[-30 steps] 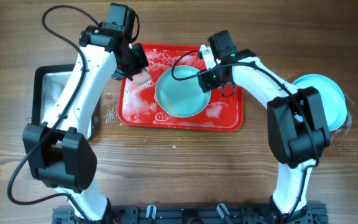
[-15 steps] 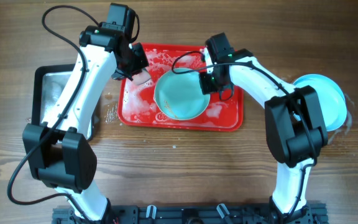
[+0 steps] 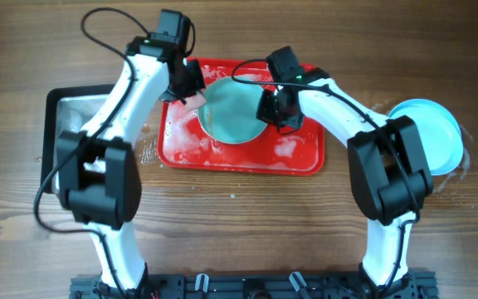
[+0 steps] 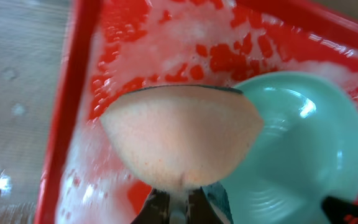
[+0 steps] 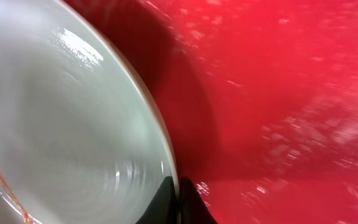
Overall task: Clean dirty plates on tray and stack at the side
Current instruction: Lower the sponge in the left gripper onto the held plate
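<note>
A pale blue plate [image 3: 231, 112] lies nearly flat on the red tray [image 3: 299, 156], which is wet with white suds. My right gripper [image 3: 269, 108] is shut on the plate's right rim. In the right wrist view its two dark fingertips [image 5: 168, 196] pinch the rim of the plate [image 5: 61, 124] on the tray [image 5: 278, 93]. My left gripper [image 3: 187, 88] is shut on a peach sponge [image 3: 194, 99] at the plate's left edge. In the left wrist view the sponge [image 4: 182, 140] bulges out of the left gripper [image 4: 180, 200], with the plate [image 4: 303, 149] just to its right on the sudsy tray [image 4: 79, 81].
Pale blue plates [image 3: 436, 137] lie on the wooden table at the far right, with water drops around them. A silver metal pan [image 3: 66, 116] sits left of the tray, partly under my left arm. Suds are splashed on the table by the tray's left edge [image 3: 148, 152].
My right gripper has shut on the plate's rim and slid the plate to the left and away from me. My left arm has moved down, lowering the sponge at the plate's edge.
</note>
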